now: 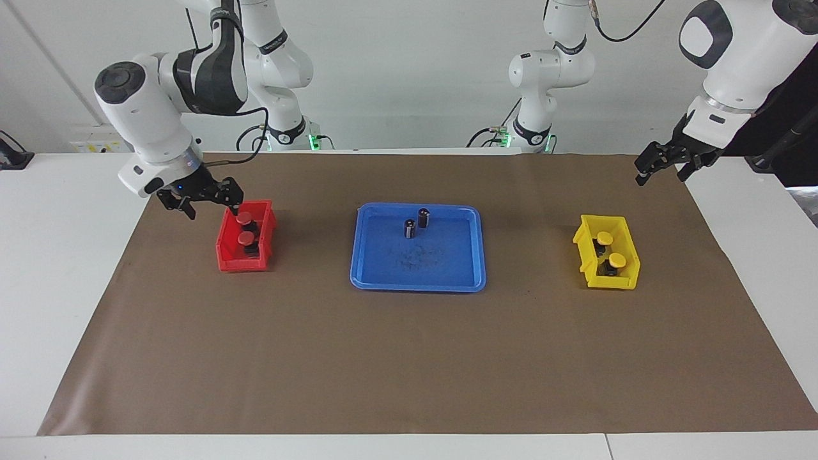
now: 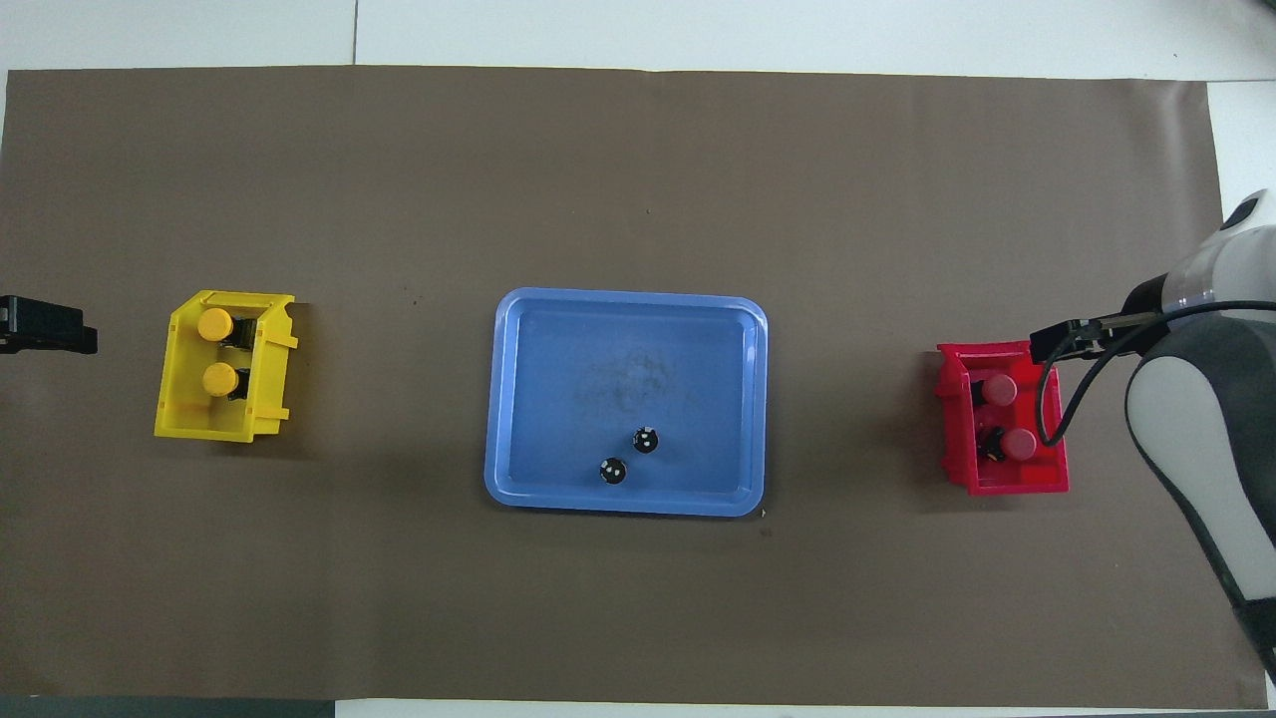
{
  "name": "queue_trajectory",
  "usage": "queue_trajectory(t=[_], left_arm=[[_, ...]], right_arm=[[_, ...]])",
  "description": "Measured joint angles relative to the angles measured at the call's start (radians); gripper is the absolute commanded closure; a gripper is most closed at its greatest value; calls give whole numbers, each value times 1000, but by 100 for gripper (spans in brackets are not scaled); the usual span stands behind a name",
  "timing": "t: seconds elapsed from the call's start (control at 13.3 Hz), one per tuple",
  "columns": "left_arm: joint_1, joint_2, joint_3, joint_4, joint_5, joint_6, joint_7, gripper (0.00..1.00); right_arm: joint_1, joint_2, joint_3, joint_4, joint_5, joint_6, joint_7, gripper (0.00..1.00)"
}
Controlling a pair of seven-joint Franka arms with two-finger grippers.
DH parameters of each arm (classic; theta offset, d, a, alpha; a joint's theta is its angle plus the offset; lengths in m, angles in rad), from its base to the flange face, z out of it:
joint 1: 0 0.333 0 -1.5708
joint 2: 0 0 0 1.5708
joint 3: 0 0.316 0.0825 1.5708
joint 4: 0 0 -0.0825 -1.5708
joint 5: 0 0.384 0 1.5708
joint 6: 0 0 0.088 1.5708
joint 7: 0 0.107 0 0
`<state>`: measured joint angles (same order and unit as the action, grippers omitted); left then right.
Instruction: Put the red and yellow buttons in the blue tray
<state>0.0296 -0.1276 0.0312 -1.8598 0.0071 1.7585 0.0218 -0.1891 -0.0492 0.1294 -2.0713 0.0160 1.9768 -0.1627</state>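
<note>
Two red buttons (image 1: 243, 218) (image 1: 246, 238) stand in a small red bin (image 1: 225, 252); they also show in the overhead view (image 2: 1000, 389) (image 2: 1019, 444). Two yellow buttons (image 1: 604, 238) (image 1: 617, 259) stand in a small yellow bin (image 1: 629, 268), and show in the overhead view too (image 2: 214, 324) (image 2: 219, 379). The blue tray (image 1: 447, 255) (image 2: 558, 399) lies mid-table between the bins. My right gripper (image 1: 211, 206) (image 2: 1062, 339) is open and empty, just over the red bin's outer edge. My left gripper (image 1: 661, 174) (image 2: 45, 326) is open and empty, raised over the mat's edge at the left arm's end of the table.
Two dark capless cylinders (image 1: 424, 217) (image 1: 409, 228) stand upright in the tray near its rim nearer the robots, and show in the overhead view (image 2: 646, 439) (image 2: 612, 471). A brown mat (image 1: 409, 358) covers the table. The red bin (image 2: 957, 449) and yellow bin (image 2: 174, 399) sit at opposite ends.
</note>
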Motion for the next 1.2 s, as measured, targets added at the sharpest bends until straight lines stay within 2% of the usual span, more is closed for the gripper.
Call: queue_trajectory(t=[0.22, 0.38, 0.53, 0.75, 1.2], left_arm=[[30, 17, 1, -56, 0, 96, 14, 0], [30, 54, -1, -70, 0, 153, 18, 1], [28, 105, -7, -87, 0, 205, 18, 11], [28, 169, -10, -180, 0, 354, 18, 17], [-1, 186, -17, -217, 0, 373, -131, 17]], right_arm=[[0, 6, 0, -100, 2, 120, -62, 34], [0, 10, 0, -143, 2, 157, -80, 35], [0, 14, 1, -155, 2, 166, -83, 35], [1, 20, 1, -168, 2, 198, -83, 37], [11, 20, 1, -207, 2, 237, -83, 37]])
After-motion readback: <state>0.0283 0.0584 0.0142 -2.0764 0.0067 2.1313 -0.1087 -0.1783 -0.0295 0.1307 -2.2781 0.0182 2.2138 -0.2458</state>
